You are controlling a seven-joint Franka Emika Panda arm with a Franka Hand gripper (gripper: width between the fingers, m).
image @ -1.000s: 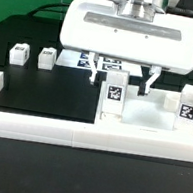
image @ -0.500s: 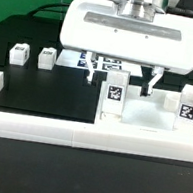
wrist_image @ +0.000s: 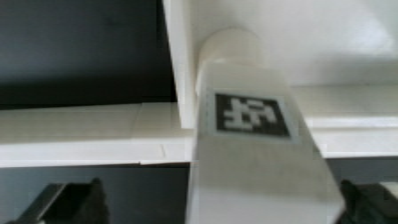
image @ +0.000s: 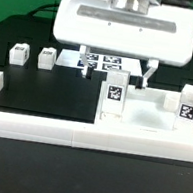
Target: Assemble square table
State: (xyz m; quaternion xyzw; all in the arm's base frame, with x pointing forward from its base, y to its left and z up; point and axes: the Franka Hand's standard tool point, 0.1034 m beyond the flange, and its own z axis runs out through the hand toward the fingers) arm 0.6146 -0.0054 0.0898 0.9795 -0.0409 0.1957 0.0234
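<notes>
Two legs already stand upright on the square top [image: 152,116], which lies on the right part of the table [image: 45,91] just behind the long border wall [image: 78,134]. One is the tagged leg [image: 113,95] at the top's left edge and the other is the right-hand leg [image: 189,106] at its far right. Two more leg blocks [image: 18,53] [image: 47,56] wait close side by side at the far left, near the marker board [image: 102,60]. The jaws are spread wide and grasp nothing. In the wrist view the tagged leg [wrist_image: 249,110] rises between the dark fingertips [wrist_image: 68,200] with a clear gap only on the left. From the exterior view the fingers hang either side of its upper end. I judge the step to be seating this leg in its socket, though the pictures do not show whether it is fully home. If it needs another turn, the jaws should come straight down, centred so both pads meet the leg together. They should then close squarely on its flat sides, because an off-centre pinch would likely tip it or bind it in the socket. If it is seated, the safe move is a straight lift, keeping the jaws wide until the fingertips are above the leg's top. Only then should the arm swing left toward the waiting blocks. A sideways sweep at this height could knock the leg or nudge the top against the wall.
</notes>
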